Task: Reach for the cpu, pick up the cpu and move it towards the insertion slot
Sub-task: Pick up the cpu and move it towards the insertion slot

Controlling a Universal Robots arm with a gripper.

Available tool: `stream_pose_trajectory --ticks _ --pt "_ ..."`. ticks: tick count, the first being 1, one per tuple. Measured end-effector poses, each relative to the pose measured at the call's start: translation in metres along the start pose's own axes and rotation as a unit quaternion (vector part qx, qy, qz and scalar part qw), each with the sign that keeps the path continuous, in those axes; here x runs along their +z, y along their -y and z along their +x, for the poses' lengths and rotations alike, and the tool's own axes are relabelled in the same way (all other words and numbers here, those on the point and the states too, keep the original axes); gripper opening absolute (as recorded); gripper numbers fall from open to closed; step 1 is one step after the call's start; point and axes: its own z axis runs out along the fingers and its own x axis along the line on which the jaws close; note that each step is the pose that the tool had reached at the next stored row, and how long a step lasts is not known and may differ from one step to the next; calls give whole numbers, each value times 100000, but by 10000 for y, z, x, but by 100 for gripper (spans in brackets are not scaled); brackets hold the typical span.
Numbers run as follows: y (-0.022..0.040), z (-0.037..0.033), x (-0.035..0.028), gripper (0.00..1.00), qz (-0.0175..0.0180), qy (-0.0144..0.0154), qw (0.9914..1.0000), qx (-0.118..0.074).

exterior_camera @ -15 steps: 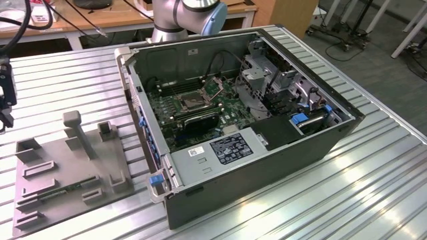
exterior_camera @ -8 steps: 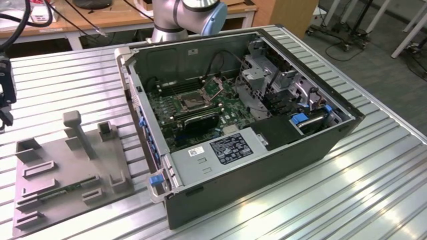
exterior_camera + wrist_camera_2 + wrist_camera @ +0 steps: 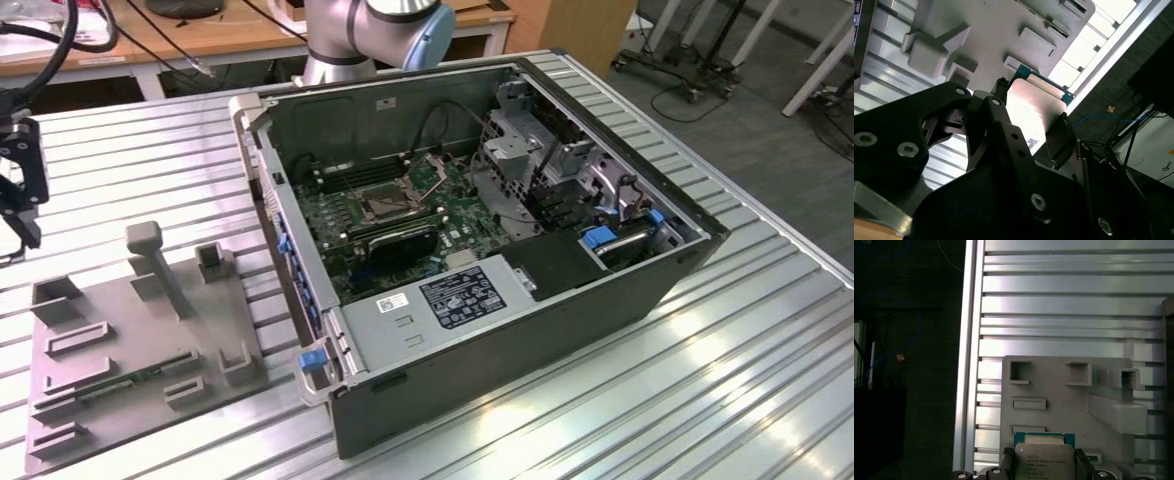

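Observation:
The cpu is a small square chip with a silvery top and a green rim, and my gripper is shut on it, one black finger on each side. In the second wrist view the cpu sits between the same black fingers, held off the grey tray. In the exterior view my gripper hangs at the far left, above the table and beside the grey tray. The insertion slot, a square metal-framed socket, lies on the motherboard inside the open computer case, well to the exterior view's right of the gripper.
The open computer case lies on its side on the ribbed metal table. The grey tray carries raised blocks and a tall post. The robot base stands behind the case. The table edge borders a dark floor.

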Motion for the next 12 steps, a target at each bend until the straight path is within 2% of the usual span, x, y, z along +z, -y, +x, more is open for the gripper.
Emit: stream_pose_trajectory --ticks 4,9,12 --pt "0 -10 -7 55 4 -9 100000 9" --pt "-2 -11 -66 55 8 -6 100000 5" --pt "-2 -12 -67 55 -4 6 100000 1"
